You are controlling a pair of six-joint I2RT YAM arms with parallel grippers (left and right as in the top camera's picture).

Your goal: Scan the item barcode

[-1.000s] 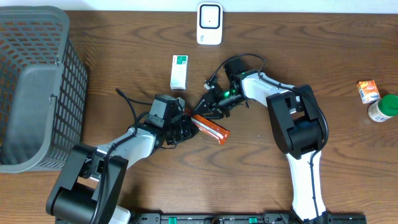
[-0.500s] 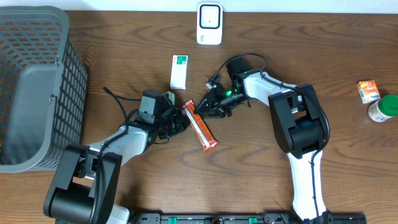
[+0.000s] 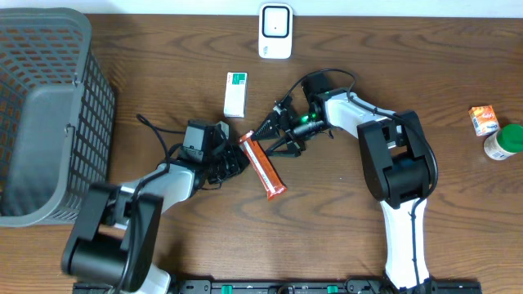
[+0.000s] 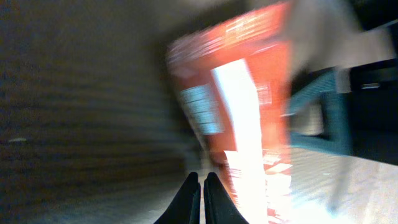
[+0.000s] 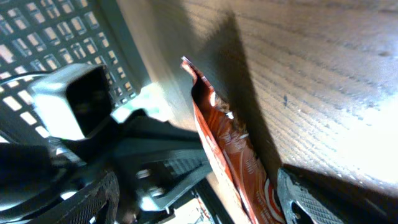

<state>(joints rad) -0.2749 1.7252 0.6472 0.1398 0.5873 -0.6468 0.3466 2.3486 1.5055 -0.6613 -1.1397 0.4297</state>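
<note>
Orange packet (image 3: 263, 166) lies nearest me, beside my empty left pincer (image 3: 233, 162), whose tips are pressed together. Its long axis slants over the counter (image 3: 319, 233), the far end leaning left. Just beyond, my right pincer (image 3: 273, 136) stands spread, close to that end but gripping nothing. Farthest off waits the white scanner (image 3: 275, 31), well apart, so I judge the packet should be carried there.

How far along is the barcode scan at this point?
Done: the orange packet lies beside the shut, empty left hand. In hand: the right hand stands open beside the packet, not holding it. Left: presenting the barcode to the white scanner, which sits well apart.
</note>
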